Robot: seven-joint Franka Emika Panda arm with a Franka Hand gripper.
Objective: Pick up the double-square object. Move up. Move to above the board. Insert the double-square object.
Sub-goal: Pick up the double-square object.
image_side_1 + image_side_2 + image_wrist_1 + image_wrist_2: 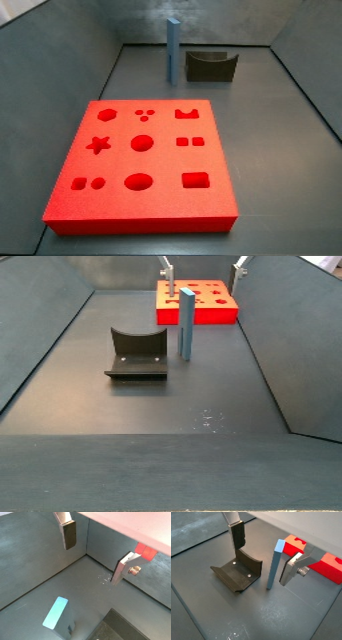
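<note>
The double-square object (273, 564) is a tall slim blue-grey post standing upright on the dark floor, also seen in both side views (174, 50) (187, 324). In a wrist view it shows as a pale blue strip (55, 612). The board (140, 165), a flat red slab with shape holes, lies beyond it (197, 301) (328, 566). My gripper (262, 563) is open and empty, high above the floor near the post, touching nothing. It shows in a wrist view (93, 564) and at the upper edge of a side view (203, 272). It is out of the side view that shows the whole board.
The fixture (238, 573), a dark bracket with a curved back, stands on the floor right beside the post (136, 354) (210, 65). Grey walls enclose the floor on all sides (54, 326). A small patch of white scuffs marks the floor (206, 417).
</note>
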